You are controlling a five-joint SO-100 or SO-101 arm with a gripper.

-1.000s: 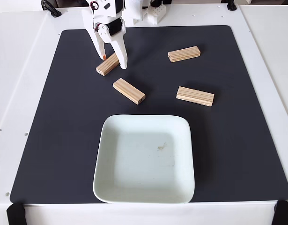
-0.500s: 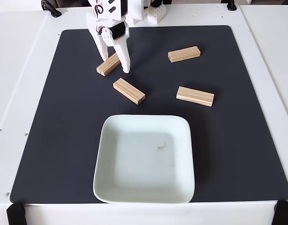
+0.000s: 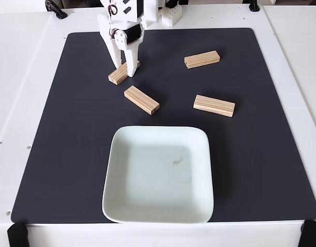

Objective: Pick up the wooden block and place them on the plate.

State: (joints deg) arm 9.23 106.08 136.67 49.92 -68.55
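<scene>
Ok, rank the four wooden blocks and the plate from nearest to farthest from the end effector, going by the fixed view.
1. Upper-left block, between the end effector's fingers.
2. Angled block, just below it.
3. Top-right block, off to the right.
4. Right-hand block, lower right.
5. Plate, at the mat's near edge.

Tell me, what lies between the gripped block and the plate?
In the fixed view, another wooden block lies on the black mat between the gripped block and the plate.

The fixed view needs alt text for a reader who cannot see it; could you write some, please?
A white gripper closes around one wooden block at the top left of a black mat. Three more blocks lie nearby, above an empty plate.
</scene>
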